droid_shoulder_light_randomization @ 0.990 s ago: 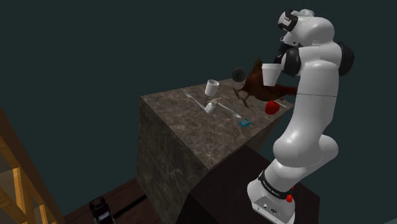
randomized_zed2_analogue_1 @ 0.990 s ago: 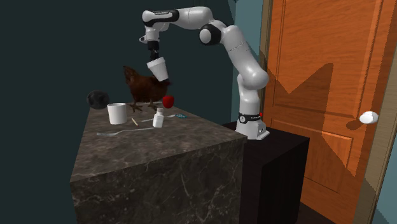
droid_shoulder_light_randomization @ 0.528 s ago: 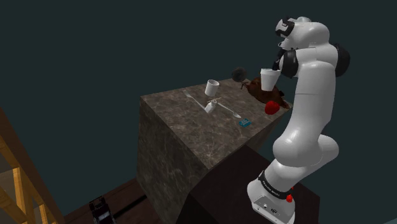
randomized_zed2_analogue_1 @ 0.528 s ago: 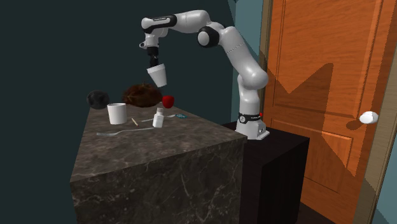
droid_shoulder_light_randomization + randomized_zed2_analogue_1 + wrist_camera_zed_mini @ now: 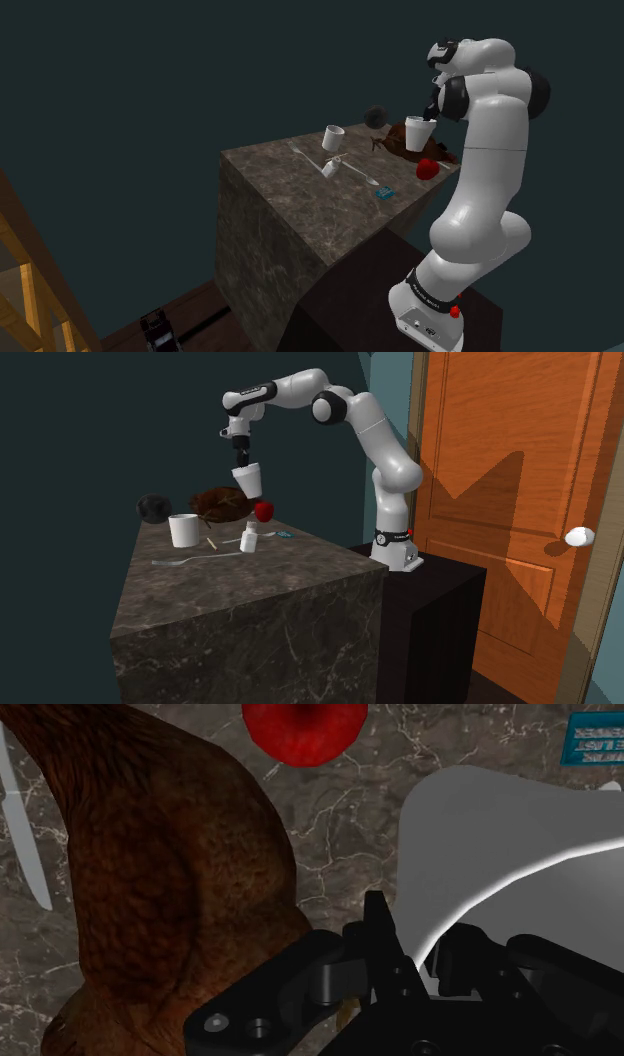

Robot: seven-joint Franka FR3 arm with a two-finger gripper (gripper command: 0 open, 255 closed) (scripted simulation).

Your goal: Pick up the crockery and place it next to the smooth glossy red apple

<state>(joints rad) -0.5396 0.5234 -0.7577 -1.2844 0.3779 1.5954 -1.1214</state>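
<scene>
Item: white cup [image 5: 248, 480], plain and handleless as far as we can see, tapering from a wide mouth to a narrower base. Position: held in the air above and just beside the red apple [image 5: 263, 511], clear of the surface [image 5: 250, 592]. The jaws are closed down to a narrow pinch on the cup's wall at the rim, apparently one finger inside and one outside, and they hold nothing else. Handling, in our judgement: light, rigid, smooth-walled and breakable. A rim pinch lets it swing or slip, so we would set it down gently; the rim remains the sensible place to hold it. Orientation: mouth up toward the jaws, base down, long axis near vertical with a slight lean. Adjacent: brown hen figure [image 5: 220, 502] lying on its side, close to the apple on the side away from the arm and partly beneath the cup, which narrows the free spot. Farther from the apple: a small white bottle [image 5: 249, 539], a blue card [image 5: 282, 535], a second white mug [image 5: 184, 530] and a dark ball [image 5: 153, 507] well beyond the hen.
</scene>
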